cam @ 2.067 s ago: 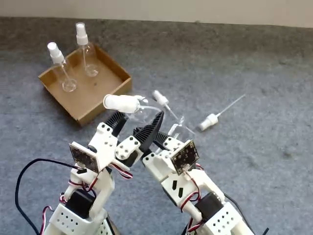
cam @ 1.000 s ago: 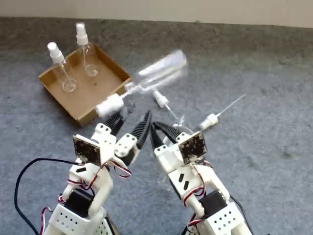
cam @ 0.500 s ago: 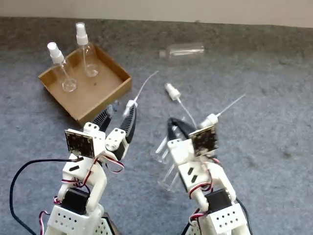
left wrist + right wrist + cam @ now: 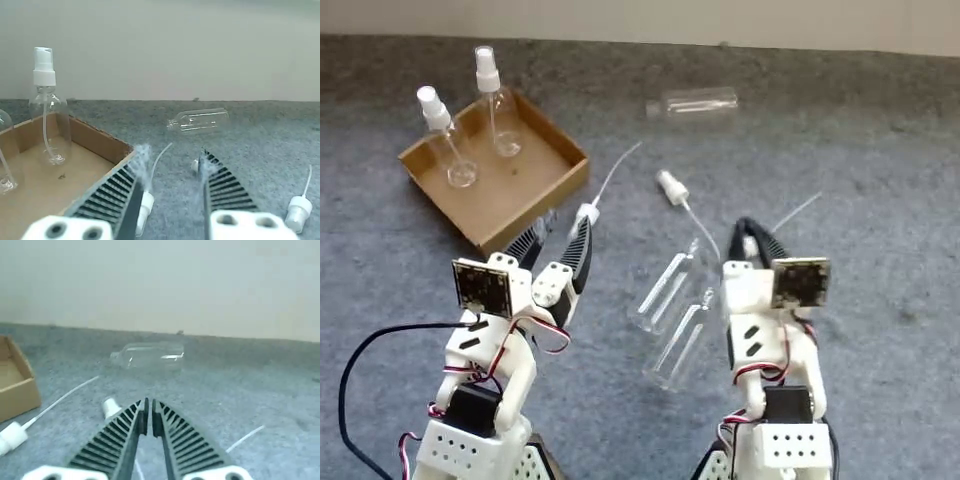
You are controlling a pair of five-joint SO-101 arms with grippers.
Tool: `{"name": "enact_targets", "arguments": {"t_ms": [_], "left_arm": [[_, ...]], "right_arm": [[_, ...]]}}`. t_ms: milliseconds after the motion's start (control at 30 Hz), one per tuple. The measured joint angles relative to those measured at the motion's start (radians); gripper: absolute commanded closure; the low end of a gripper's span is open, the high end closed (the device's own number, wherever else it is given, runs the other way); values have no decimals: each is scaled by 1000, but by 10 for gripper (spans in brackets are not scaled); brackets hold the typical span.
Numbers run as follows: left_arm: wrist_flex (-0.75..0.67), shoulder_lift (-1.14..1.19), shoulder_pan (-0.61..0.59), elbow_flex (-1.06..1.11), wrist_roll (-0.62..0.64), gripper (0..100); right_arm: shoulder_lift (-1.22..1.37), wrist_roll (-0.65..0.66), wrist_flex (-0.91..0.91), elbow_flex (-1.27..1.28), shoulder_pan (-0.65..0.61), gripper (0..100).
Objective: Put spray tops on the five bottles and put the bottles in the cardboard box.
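Observation:
My left gripper (image 4: 558, 238) (image 4: 170, 165) stands open near the cardboard box (image 4: 535, 205) (image 4: 97, 144), holding nothing. A spray top (image 4: 588, 213) (image 4: 145, 205) lies by one of its fingers, its tube pointing away. My right gripper (image 4: 752, 236) (image 4: 149, 415) is shut on nothing, over a second spray top (image 4: 749, 246). A third spray top (image 4: 670, 185) (image 4: 111, 407) lies between the arms. One clear bottle (image 4: 692, 103) (image 4: 200, 119) (image 4: 147, 356) lies far back. Two capless bottles (image 4: 665, 280) (image 4: 685, 335) lie beside the right arm. Two capped bottles (image 4: 492, 100) (image 4: 448, 145) stand in the box.
Grey carpet covers the table, with open room to the right and behind the box. A pale wall closes the far edge. A black cable (image 4: 365, 360) loops at the left arm's base.
The bottle the grippers held together has shot away to the far back, and its spray top dropped by the left gripper. The right arm swung right.

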Motion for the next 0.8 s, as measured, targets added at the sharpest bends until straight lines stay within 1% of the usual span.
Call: {"name": "enact_targets", "arguments": {"t_ms": [100, 267, 500, 567, 667, 800], "left_arm": [[17, 0, 0, 0, 0, 873], [43, 0, 2, 0, 0, 874], [43, 0, 2, 0, 0, 874], [43, 0, 2, 0, 0, 874], [48, 0, 2, 0, 0, 874], [77, 0, 2, 0, 0, 874]], "right_arm": [[0, 0, -54, 0, 31, 984], [0, 0, -71, 0, 49, 984], [0, 0, -68, 0, 167, 983], [0, 0, -18, 0, 173, 981], [0, 0, 106, -26, 170, 981], [0, 0, 278, -141, 167, 979]]}}
